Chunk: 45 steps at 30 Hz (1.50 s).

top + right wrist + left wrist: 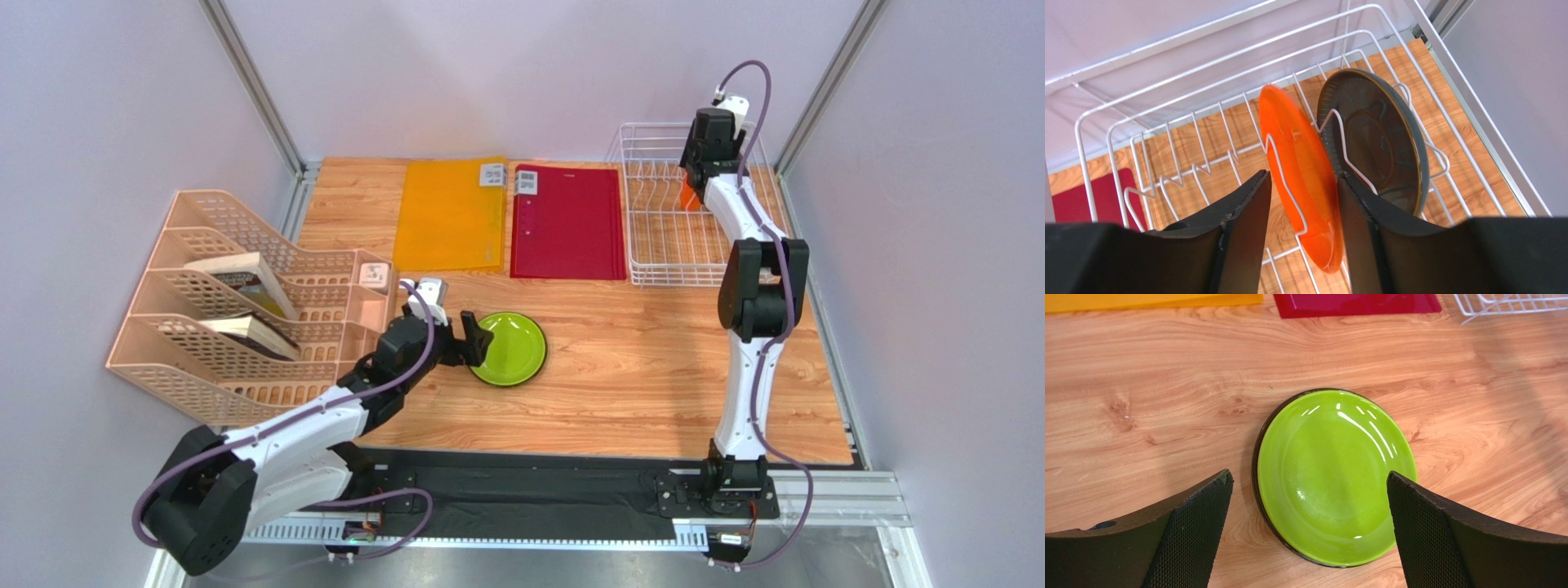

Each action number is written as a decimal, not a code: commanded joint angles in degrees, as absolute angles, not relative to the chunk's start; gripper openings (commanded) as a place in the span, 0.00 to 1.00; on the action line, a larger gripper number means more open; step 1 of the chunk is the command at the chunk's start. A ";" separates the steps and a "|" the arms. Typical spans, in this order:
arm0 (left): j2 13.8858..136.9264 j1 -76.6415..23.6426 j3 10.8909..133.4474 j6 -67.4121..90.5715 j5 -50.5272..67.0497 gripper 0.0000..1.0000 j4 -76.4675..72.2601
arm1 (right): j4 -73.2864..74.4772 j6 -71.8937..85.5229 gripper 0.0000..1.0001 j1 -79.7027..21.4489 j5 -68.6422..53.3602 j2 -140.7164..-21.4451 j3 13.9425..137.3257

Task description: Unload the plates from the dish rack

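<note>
The green plate (1333, 478) lies flat on the wooden table (1137, 386), out of the rack and near the middle. It has a dark edge all round, and I cannot tell if that is its own rim or another plate under it. The left gripper (1310, 478) hangs just over it. Its two black fingers (1192, 533) are wide apart, one on each side of the plate, and they hold nothing. At the back right of the table stands the white wire dish rack (669, 239). Two plates stand on their edges in its slots, close together: an orange plate (1309, 165) and a dark grey plate (1379, 141) just behind it. The right gripper (1303, 177) reaches down into the rack. Its fingers are open, with the orange plate between them. One finger is in the thin gap between the orange plate and the grey plate. The other finger is on the far side of the orange plate, with a little space showing, so the plate is not squeezed. An orange folder (451, 214) and a red folder (567, 221) lie side by side at the back of the table, next to the rack. A beige file holder (233, 306) sits on the left side.
</note>
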State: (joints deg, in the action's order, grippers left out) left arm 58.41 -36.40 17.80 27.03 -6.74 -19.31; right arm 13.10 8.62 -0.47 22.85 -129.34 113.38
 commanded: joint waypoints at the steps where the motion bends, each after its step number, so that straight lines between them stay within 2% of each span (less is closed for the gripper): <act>1: 53.97 -36.91 19.60 23.56 -6.94 1.00 -15.65 | 14.41 5.72 0.44 -0.53 22.50 -131.75 118.04; 3: 52.65 -36.83 19.86 22.94 -7.29 1.00 -14.86 | 15.37 5.54 0.30 -0.53 21.28 -132.54 118.82; 7: 52.03 -36.83 20.74 22.32 -7.12 1.00 -13.97 | 16.17 5.89 0.27 1.05 20.04 -132.98 118.92; 9: 52.29 -36.91 20.74 22.41 -6.86 1.00 -14.15 | 16.35 5.89 0.21 1.05 19.69 -132.98 118.83; 17: 53.79 -36.83 20.13 22.94 -6.77 1.00 -15.64 | 17.31 4.66 0.15 1.05 19.16 -133.94 118.39; 22: 54.31 -36.83 19.51 23.38 -6.94 1.00 -16.52 | 17.58 3.69 0.20 1.05 19.16 -134.73 118.04; 26: 54.49 -36.83 19.51 23.20 -7.21 1.00 -16.70 | 18.19 2.73 0.33 1.05 20.30 -135.26 118.04; 29: 54.67 -36.83 19.34 23.20 -7.38 1.00 -17.05 | 18.46 1.67 0.33 1.05 21.26 -135.53 118.04; 32: 54.76 -36.83 19.25 23.20 -7.47 1.00 -17.23 | 18.37 0.44 0.21 0.79 23.03 -135.26 117.69; 35: 54.84 -36.83 18.98 23.38 -7.65 1.00 -17.84 | 17.67 0.26 0.17 0.70 23.99 -134.91 116.99; 45: 55.90 -36.83 18.81 23.64 -7.73 1.00 -18.37 | 13.10 -2.37 0.31 -1.49 31.28 -131.23 112.59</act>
